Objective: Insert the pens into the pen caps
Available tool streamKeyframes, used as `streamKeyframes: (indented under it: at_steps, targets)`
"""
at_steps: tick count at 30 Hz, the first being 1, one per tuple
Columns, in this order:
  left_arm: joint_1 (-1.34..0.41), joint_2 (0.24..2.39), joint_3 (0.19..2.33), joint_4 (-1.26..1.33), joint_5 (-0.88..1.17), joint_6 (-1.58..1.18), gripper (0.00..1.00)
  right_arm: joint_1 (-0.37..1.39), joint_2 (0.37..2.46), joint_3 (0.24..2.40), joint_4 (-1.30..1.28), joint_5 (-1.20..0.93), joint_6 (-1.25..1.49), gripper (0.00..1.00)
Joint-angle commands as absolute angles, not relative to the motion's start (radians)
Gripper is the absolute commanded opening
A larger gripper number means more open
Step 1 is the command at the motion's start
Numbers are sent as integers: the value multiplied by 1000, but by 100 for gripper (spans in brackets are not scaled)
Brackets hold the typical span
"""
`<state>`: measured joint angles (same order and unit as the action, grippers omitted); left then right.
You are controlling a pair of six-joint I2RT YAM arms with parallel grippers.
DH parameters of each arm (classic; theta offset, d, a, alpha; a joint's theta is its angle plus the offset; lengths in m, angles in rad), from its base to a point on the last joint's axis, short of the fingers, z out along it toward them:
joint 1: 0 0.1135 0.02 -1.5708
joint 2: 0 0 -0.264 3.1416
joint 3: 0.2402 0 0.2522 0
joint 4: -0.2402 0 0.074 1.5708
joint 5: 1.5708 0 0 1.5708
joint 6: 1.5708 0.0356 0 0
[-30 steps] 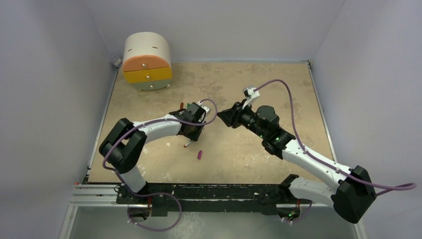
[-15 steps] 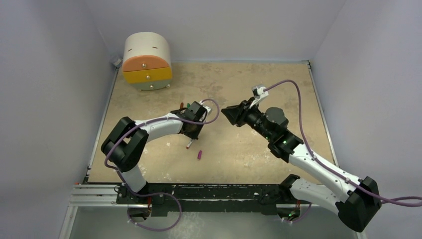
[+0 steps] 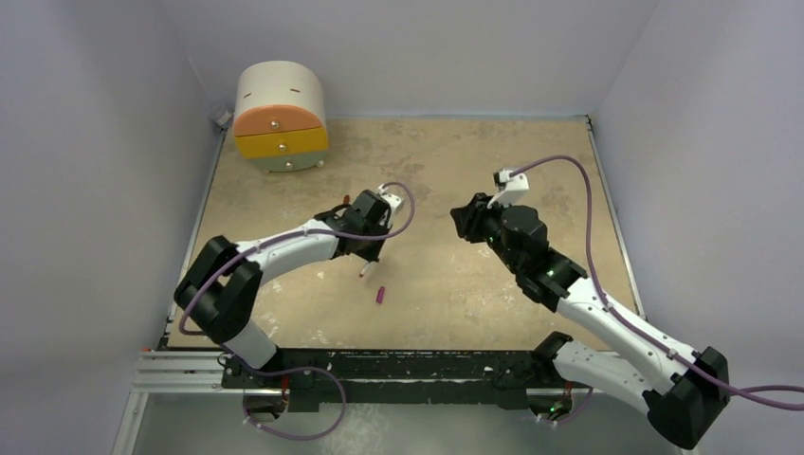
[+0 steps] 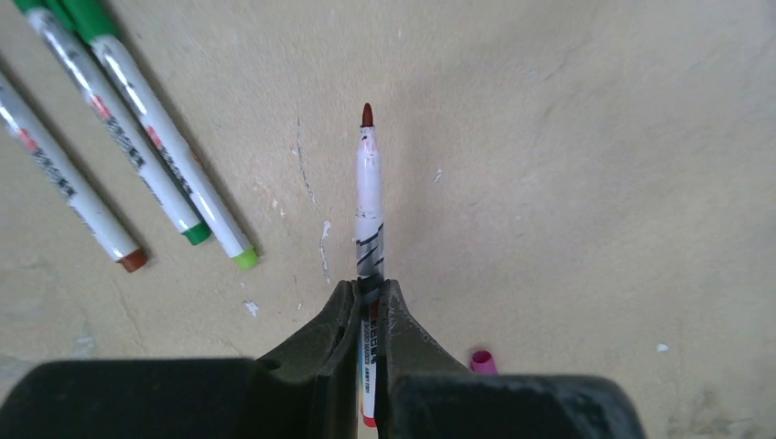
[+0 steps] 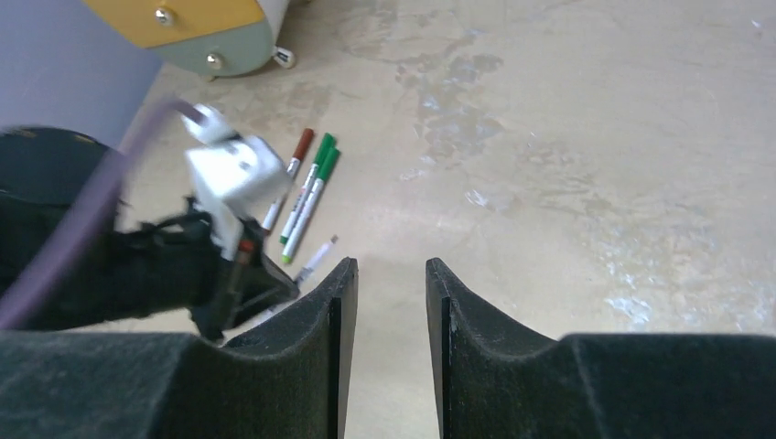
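Just beside magenta cap point(image 4: 482, 361): left gripper point(image 4: 371, 302) clamped on red-tipped pen point(image 4: 369, 197), rear half. Right gripper point(image 5: 391, 302) farther from cap, jaws apart, empty. Risk: long overhang lets pen swivel, tip missing small cap.

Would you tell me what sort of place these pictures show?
Probably a robotics test cell: a worn tabletop boxed in by lilac panels, two robot arms bolted at its near edge, with marker pens and a small drawer unit as props.
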<state>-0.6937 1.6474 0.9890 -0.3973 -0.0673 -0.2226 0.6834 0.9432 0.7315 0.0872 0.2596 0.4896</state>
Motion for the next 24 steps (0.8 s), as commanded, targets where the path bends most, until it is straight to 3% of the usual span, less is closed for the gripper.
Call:
streamKeyframes:
  at_steps: [1, 9, 15, 19, 24]
  targets:
    - [-697, 1492, 992, -256, -92, -235, 0, 680, 874, 676, 51, 335, 513, 36]
    - [-697, 1327, 919, -61, -196, -237, 0, 703, 962, 639, 78, 182, 526, 42]
    - [-696, 1088, 773, 197, 68, -217, 0, 712, 897, 575, 445, -59, 577, 44]
    - [-696, 1034, 763, 212, 176, -208, 0, 712, 953, 702, 478, -143, 536, 52]
    - [-696, 1049, 764, 209, 261, -187, 0, 712, 1033, 786, 563, -201, 539, 54]
